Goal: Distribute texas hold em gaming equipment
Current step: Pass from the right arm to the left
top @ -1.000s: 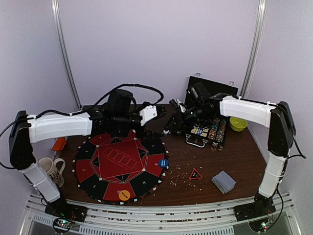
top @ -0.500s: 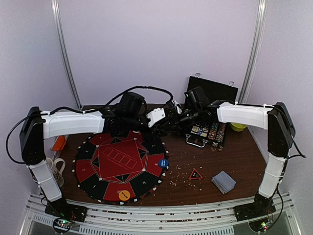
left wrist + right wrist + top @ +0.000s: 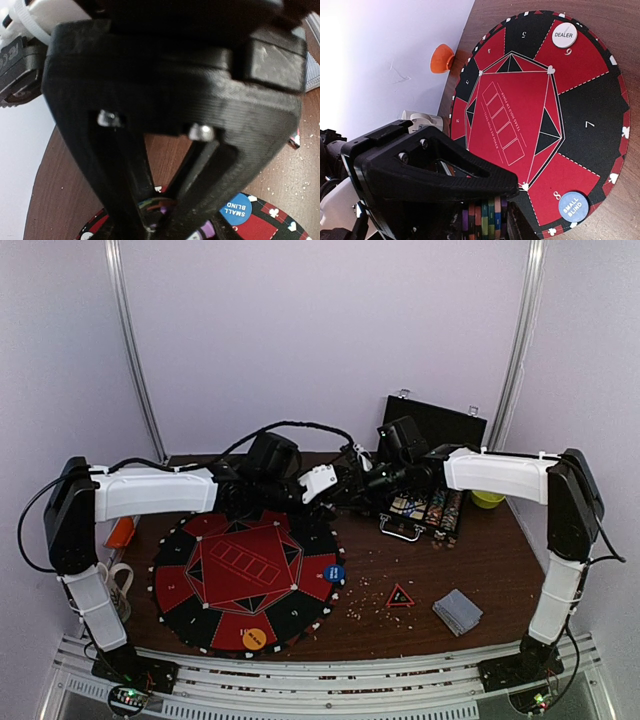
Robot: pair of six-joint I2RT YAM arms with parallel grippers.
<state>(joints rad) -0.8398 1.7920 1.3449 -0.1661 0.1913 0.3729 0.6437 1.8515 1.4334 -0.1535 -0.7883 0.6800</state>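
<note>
A short stack of edge-striped poker chips (image 3: 485, 222) hangs above the table's back middle, with my right gripper (image 3: 486, 229) shut on its two ends. My left gripper (image 3: 160, 220) meets it there, and its fingers press the chips (image 3: 159, 207) from both sides. In the top view the left gripper (image 3: 338, 483) and the right gripper (image 3: 353, 485) touch tip to tip, hiding the stack. The round red-and-black mat (image 3: 240, 570) carries a blue disc (image 3: 334, 573), an orange disc (image 3: 254, 638) and a white dealer disc (image 3: 564, 35). Grey-blue cards (image 3: 457, 611) lie front right.
The open black chip case (image 3: 425, 505) with rows of chips stands to the right of where the grippers meet. A yellow bowl (image 3: 487, 493) sits back right. A red triangle marker (image 3: 400, 596) and crumbs lie by the mat. A mug (image 3: 105, 585) and an orange object (image 3: 120, 532) are far left.
My left arm has swung right to meet the right gripper, and its jaws have narrowed round the chip stack. The right gripper shifted slightly left, then held still.
</note>
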